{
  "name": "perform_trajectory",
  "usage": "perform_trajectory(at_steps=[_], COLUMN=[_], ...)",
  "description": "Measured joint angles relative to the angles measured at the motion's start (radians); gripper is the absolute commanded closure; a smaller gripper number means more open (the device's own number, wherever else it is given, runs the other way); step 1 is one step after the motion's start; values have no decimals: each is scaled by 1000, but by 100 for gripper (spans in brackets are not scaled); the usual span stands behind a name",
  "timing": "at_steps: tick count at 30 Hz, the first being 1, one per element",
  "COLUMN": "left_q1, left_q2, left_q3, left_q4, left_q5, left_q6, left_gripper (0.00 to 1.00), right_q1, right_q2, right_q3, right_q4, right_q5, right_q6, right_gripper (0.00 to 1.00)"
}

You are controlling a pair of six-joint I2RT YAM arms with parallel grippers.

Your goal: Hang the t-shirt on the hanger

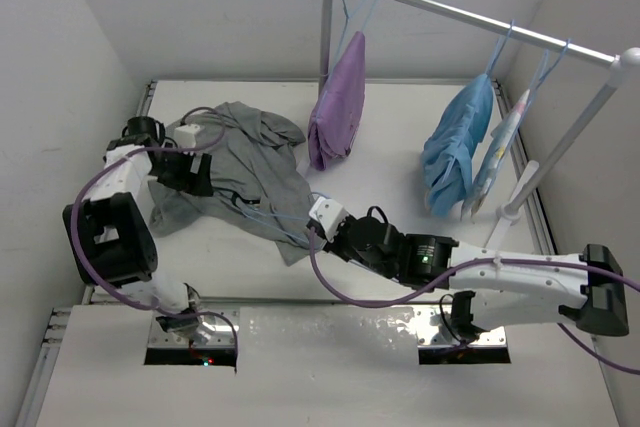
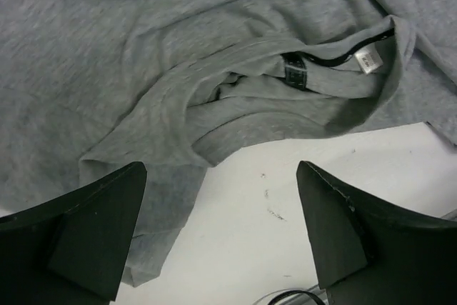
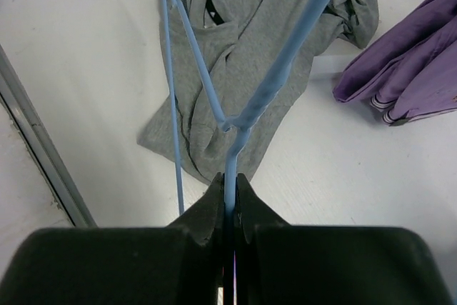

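The grey t-shirt point(image 1: 240, 152) lies crumpled on the white table at the back left. In the left wrist view its collar with a white label point(image 2: 364, 61) lies just ahead of the jaws. My left gripper point(image 1: 203, 180) is open and empty, low over the shirt's left part, with bare table between its fingers point(image 2: 100, 219). My right gripper point(image 1: 313, 224) is shut on the neck of the pale-blue wire hanger point(image 3: 285, 55). The hanger's frame point(image 1: 272, 214) reaches out over the shirt's near edge point(image 3: 243, 41).
A clothes rack point(image 1: 470, 15) stands at the back right. A purple garment point(image 1: 338, 102) hangs at its left end and shows in the right wrist view point(image 3: 407, 69). A light-blue garment point(image 1: 458, 147) and a pale one point(image 1: 500, 147) hang to the right.
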Motion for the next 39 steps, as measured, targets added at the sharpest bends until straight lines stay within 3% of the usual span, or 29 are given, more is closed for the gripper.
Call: perform_trajectory(at_steps=[6,7,12,14,15,17,18,28,32,39], left_q1=[-28,-33,-42,-47,-49,-53,-54,-59,-69,-73], left_q2=[-51,-46,50,82,86,80,76,-79,-160,-164], left_q3=[-78,-100,-155,-162,-170,-181,-181,-181,-160,-150], left_q4=[186,230,355,384,400,422,430,367,288,209], left_q5=[-84,-117,-216,-230,-240,-259,-266,-200,-150,-116], left_q6=[-18,-31,-65,-83,-90,-101,-106,-79,-35,31], left_gripper=[25,31,37,55,71,82,100,100,100,100], right_q1=[-5,-5,-10,-11,-11,-14,-17,-83,-109,-126], right_q2=[56,63,92,105,110,119,125,281,443,729], right_q3=[0,0,16,31,37,43,45,134,326,697], right_q4=[5,6,6,8,9,11,12,75,82,5], right_q5=[-3,-5,-24,-27,-28,-30,-32,-148,-159,-119], right_q6=[0,0,0,0,0,1,1,-22,-60,-99], right_gripper=[100,100,100,100,100,100,100,100,100,100])
